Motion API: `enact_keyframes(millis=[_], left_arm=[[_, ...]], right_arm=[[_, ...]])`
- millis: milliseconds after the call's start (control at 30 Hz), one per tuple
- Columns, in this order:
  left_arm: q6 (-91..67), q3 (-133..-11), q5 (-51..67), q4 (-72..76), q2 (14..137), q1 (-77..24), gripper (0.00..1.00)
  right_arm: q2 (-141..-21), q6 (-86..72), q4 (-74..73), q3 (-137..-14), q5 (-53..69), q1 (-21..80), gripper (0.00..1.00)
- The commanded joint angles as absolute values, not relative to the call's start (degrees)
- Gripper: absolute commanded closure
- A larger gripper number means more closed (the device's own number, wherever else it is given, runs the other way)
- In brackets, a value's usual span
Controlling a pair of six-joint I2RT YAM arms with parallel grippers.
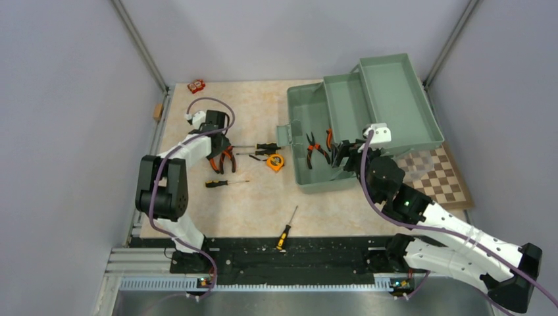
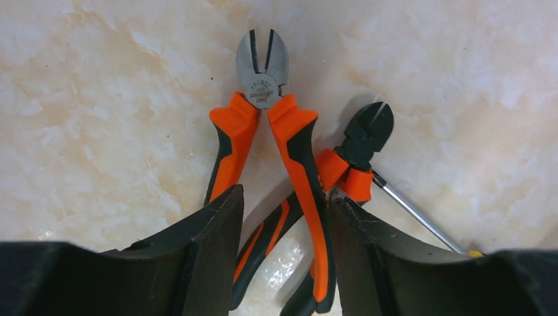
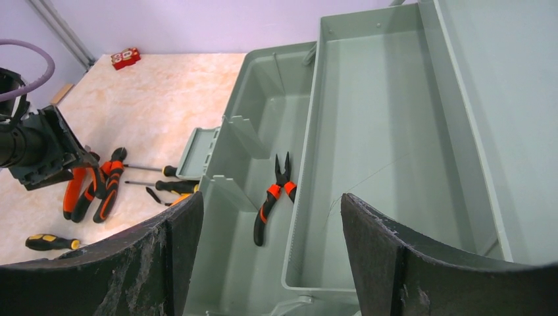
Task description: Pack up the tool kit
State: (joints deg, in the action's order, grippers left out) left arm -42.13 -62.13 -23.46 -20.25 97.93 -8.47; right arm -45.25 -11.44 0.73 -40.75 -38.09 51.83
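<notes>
The sage-green toolbox point(image 1: 368, 105) stands open at the right, its inner tray point(image 3: 381, 131) swung up; two pairs of orange-black pliers point(image 3: 273, 194) lie in its base. My right gripper point(image 3: 271, 196) hovers open over the box's near edge, holding nothing. On the table, silver-headed cutters point(image 2: 263, 66) and black-headed pliers point(image 2: 368, 128) lie crossed. My left gripper point(image 2: 284, 194) is down over them, open, with its fingers point(image 2: 210, 250) either side of two handles. The tape measure point(image 1: 275, 162) and yellow-black screwdrivers point(image 1: 226, 184) point(image 1: 286, 230) lie loose.
Two more screwdrivers point(image 1: 260, 151) lie between the pliers and the toolbox. A chessboard point(image 1: 441, 174) sits under the box's right side. A small red object point(image 1: 196, 85) is at the far left corner, and a wooden block point(image 1: 158, 110) lies on the left edge.
</notes>
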Motion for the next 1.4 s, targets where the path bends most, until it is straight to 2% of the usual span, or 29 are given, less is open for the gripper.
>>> enact_keyframes(millis=[0,100,200,467,633,933,1133,1367], left_arm=[[-43.3,-64.6,-22.5,-17.9,100.6,-6.8,0.46],[-43.9,-64.9,-20.0,-16.4,102.8,-5.6,0.50],[-45.0,-65.3,-16.9,-15.7,104.2,-4.3,0.58],[-43.3,-64.6,-15.2,-16.7,97.8,-3.6,1.00],[-40.5,-66.5,-11.7,-20.4,91.4,-3.6,1.00],[-42.8,-64.6,5.2,-17.2,78.8,-5.2,1.00],[-47.6,-65.3,10.2,-13.4,75.0,-12.7,1.00],[-51.9,-69.4,8.3,-7.3,77.9,-25.9,1.00]], right_arm=[[-45.8,-10.4,2.8,-40.4,-39.0,51.6,0.25],[-45.7,-10.2,2.8,-40.4,-39.1,51.7,0.24],[-45.5,-10.0,2.6,-40.4,-39.4,51.6,0.24],[-45.4,-9.9,2.4,-40.3,-39.8,51.6,0.24],[-45.8,-10.2,2.4,-40.3,-39.5,51.6,0.24],[-44.4,-10.9,1.8,-40.1,-39.3,51.6,0.24],[-43.9,-11.3,1.6,-40.1,-39.4,51.6,0.24],[-43.4,-11.7,1.2,-39.9,-39.5,51.7,0.24]])
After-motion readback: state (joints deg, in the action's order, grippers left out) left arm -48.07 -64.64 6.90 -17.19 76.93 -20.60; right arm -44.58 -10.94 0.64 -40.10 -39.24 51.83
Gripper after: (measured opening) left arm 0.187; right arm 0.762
